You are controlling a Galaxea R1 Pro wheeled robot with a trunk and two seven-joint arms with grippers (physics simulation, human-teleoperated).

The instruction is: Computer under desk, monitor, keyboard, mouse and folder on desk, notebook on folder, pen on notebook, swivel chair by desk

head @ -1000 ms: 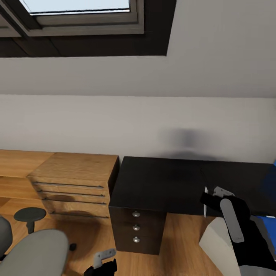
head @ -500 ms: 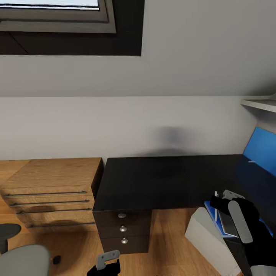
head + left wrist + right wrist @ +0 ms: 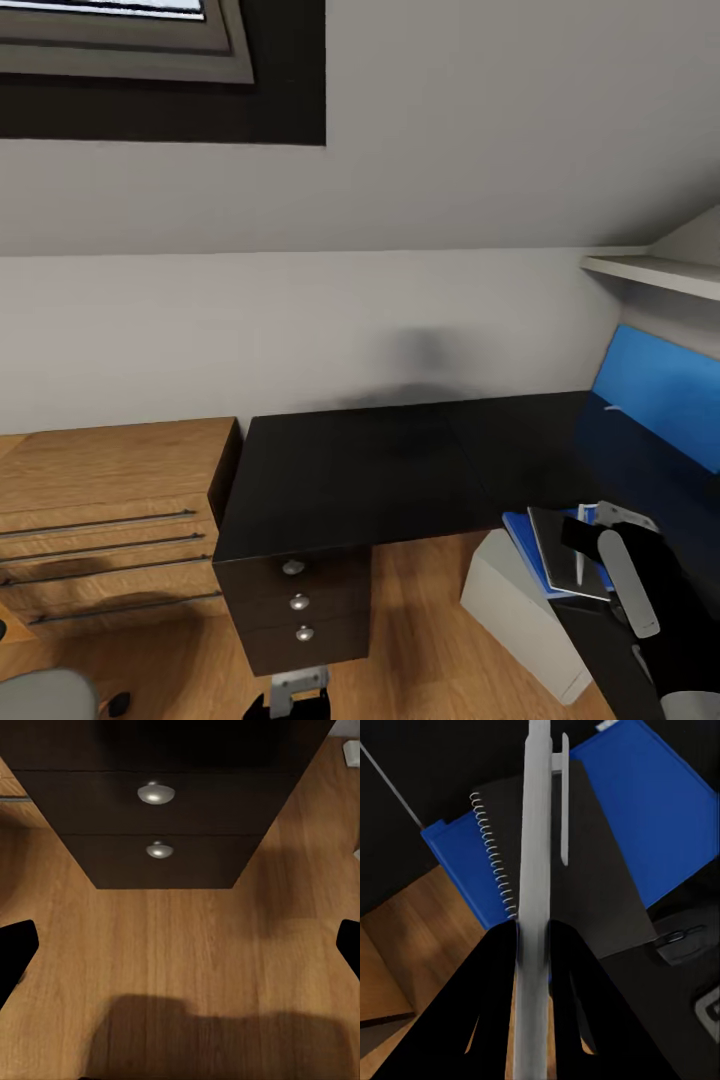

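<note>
So the biggest thing here is the black L-shaped bench [image 3: 400,465]. Its wide top stays mostly bare, which makes sense since everything is being grouped down at the 4 o'clock end of the head view. The drawer stack with silver knobs [image 3: 156,793] sits under the near corner, and the wooden drawer unit [image 3: 110,500] butts up beside it at 9 o'clock. The light grey computer tower [image 3: 510,610] is on the floor below the bench edge, right where the task wants it.

The blue folder [image 3: 667,817] lies flat on the bench with the grey spiral notebook [image 3: 585,870] stacked on top, so the pile is ready for its last piece. That's the pen [image 3: 534,870], pinched by the right end effector [image 3: 534,937] with its fingers pressed against the barrel, held directly over the notebook. My guess is it's lining up to set it down.

The left end effector [image 3: 180,945] hangs idle over the floor, fingers spread wide.
</note>
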